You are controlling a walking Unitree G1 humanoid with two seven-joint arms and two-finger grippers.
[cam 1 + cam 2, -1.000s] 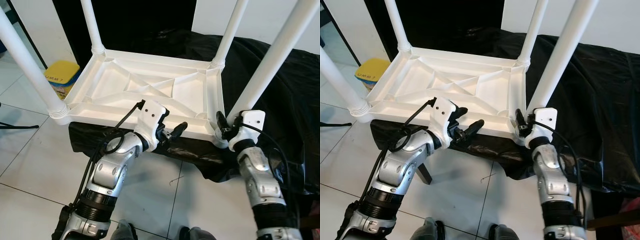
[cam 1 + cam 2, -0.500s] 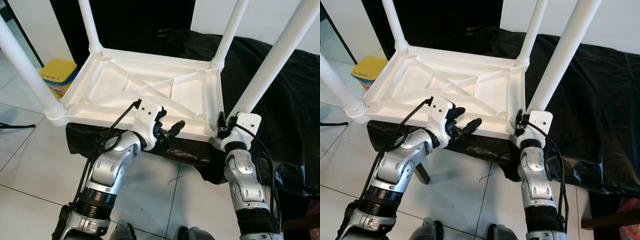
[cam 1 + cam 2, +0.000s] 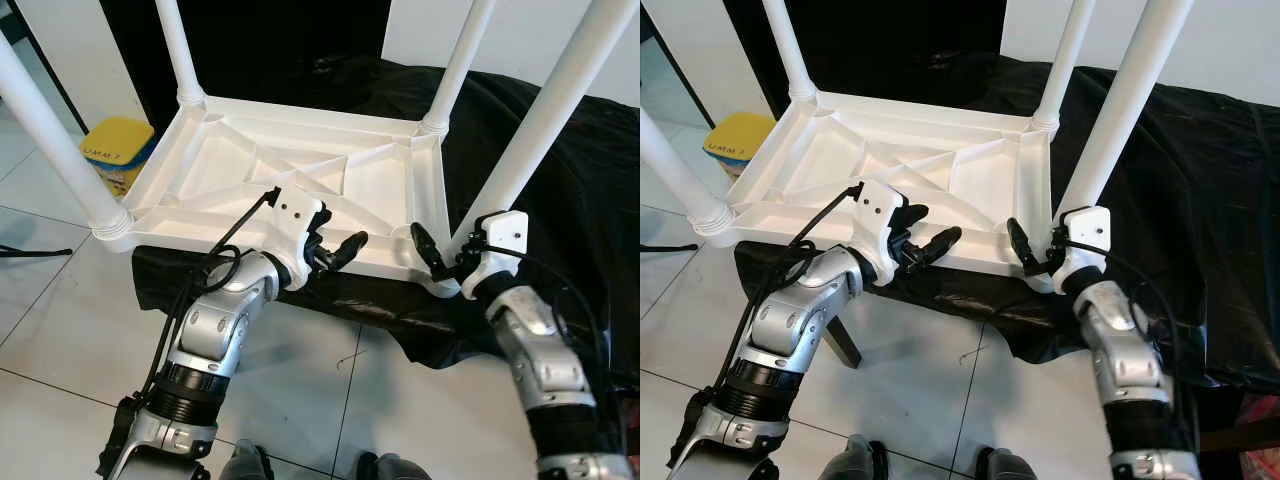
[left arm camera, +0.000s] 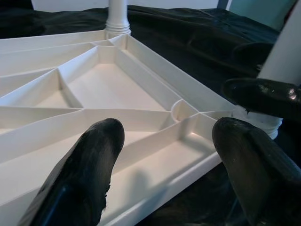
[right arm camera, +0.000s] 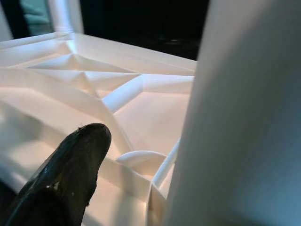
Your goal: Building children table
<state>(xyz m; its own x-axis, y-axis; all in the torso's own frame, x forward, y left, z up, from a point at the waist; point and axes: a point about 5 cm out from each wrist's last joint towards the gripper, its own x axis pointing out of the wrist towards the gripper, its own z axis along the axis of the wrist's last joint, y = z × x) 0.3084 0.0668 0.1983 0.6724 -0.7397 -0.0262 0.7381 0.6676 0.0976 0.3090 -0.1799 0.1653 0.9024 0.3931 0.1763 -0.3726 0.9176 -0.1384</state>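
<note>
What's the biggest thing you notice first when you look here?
A white plastic table lying upside down on a black cloth, with its four legs poking up. The left gripper, fingers open, hovers at the table's near edge. The right gripper, also open, sits by the base of the near right leg.

The upturned table (image 3: 300,170) lies on a cloth (image 3: 560,200), a box (image 3: 115,150) at its left.
</note>
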